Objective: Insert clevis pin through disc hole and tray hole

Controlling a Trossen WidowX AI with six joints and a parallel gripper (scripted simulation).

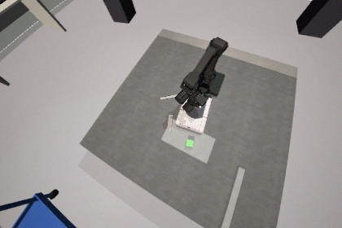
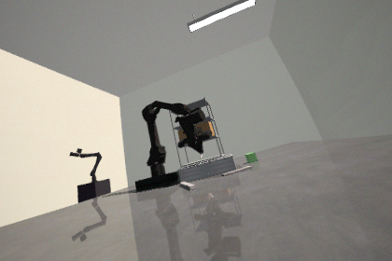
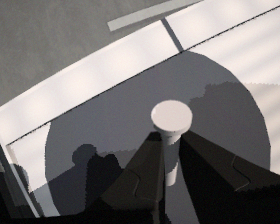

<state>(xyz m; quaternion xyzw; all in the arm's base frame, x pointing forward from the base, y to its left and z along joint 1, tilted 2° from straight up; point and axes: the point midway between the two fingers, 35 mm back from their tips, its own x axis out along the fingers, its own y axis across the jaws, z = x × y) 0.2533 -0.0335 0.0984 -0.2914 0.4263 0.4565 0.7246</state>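
Seemingly poised above its target, a steel clevis pin (image 3: 171,116) with a pale, round, flat head stands head uppermost in the grasp of the black parallel-jaw gripper (image 1: 197,102) (image 2: 201,151) (image 3: 168,140), its fingers closed on the shank just under the head. The wrist view alone gives this close look, with the pin's lower end showing between the fingers over the wide grey aluminium disc (image 3: 210,70); the disc's small hole cannot be made out. The exterior view shows the fingertips just above the rimmed steel tray (image 1: 191,122) (image 2: 207,171) (image 3: 100,65), a height the top view does not reveal. That overhead view instead sets the tray away from the left and right edges of the dark grey table (image 1: 134,117), with the black jointed arm (image 1: 202,64) (image 2: 153,134) reaching over it from the side of the table's far edge. Inside the tray lies the disc, partly covered by shadow and fingers. A small green cube (image 1: 190,143) (image 2: 251,157) sits beyond the tray, on a pale grey rectangular patch (image 1: 203,151). Only the exterior view shows the metal shelf rack (image 2: 200,103) in the background, holding an orange-brown box (image 2: 210,129).
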